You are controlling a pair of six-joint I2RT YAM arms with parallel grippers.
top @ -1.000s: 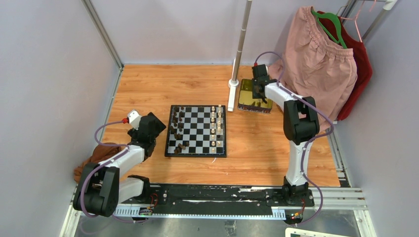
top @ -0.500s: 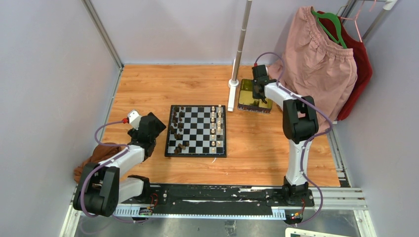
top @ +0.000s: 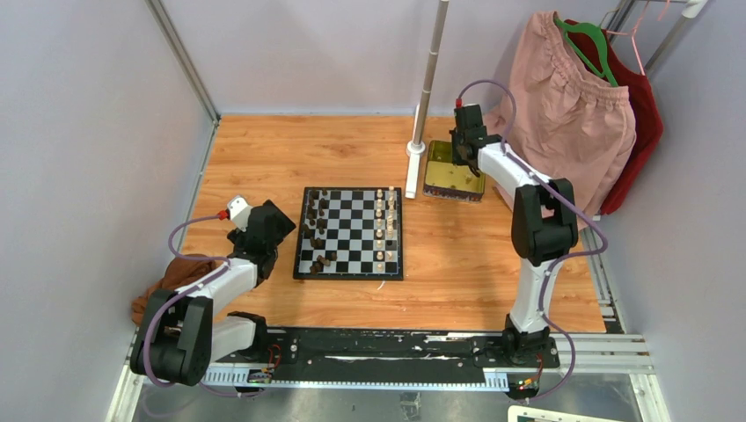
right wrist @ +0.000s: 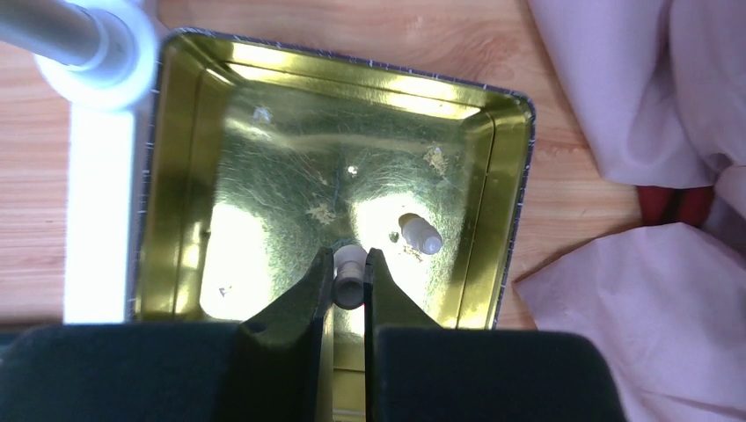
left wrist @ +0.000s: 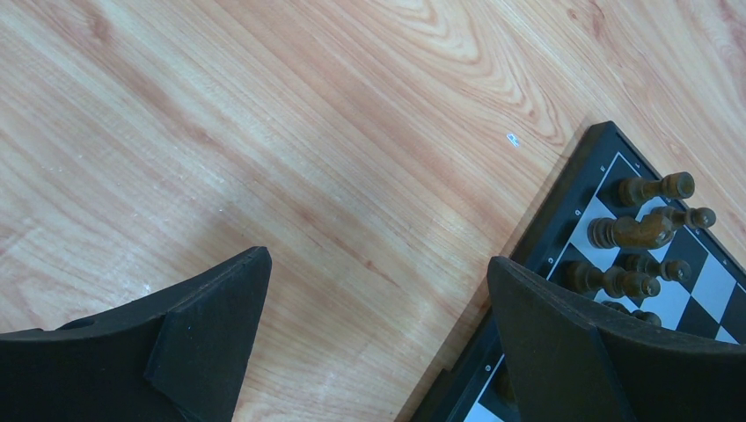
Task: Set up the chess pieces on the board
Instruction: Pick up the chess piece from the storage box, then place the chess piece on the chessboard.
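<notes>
**A:** Our right gripper [right wrist: 349,266] has its fingers pinched on a cream chess piece [right wrist: 349,283], low centre of the wrist view, inside the gold tin [right wrist: 352,77].

**B:** Then we should lift straight up, clear the tin wall and hold an even squeeze. A second cream piece [right wrist: 420,235] lies just beside.

**A:** That arm stretches to the overhead view's upper right, wrist pointing down. The board [top: 352,237] sits mid-frame.

**B:** Our left gripper [left wrist: 378,262] hangs spread wide at the board's left edge, arm folded low.
</notes>
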